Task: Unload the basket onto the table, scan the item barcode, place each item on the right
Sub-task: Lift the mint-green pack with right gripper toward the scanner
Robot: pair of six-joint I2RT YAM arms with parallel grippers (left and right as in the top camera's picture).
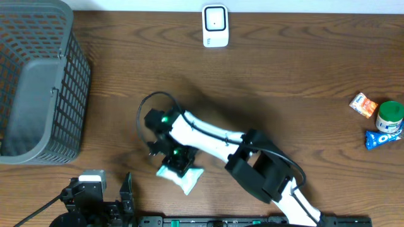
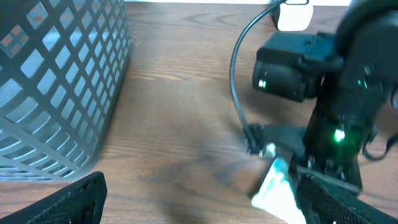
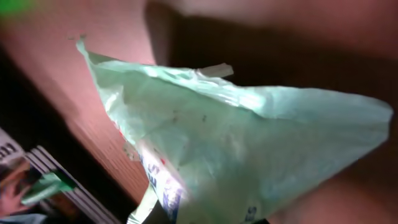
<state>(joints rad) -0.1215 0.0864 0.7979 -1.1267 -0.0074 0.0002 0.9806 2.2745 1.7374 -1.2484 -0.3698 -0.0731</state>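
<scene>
While the right claw [image 1: 178,161] grips one pale packet [image 1: 187,180], three groceries [image 1: 389,116] sit apart.

One grey mesh basket [image 1: 71,94], one white barcode scanner [image 1: 215,26], one pale green packet [image 1: 184,181]. Off to the side: one small orange carton [image 1: 364,104], one green-lidded jar [image 1: 389,116], one blue Oreo packet [image 1: 383,138]. Two robot arms: left arm [image 1: 88,197], right arm [image 1: 208,133].
</scene>
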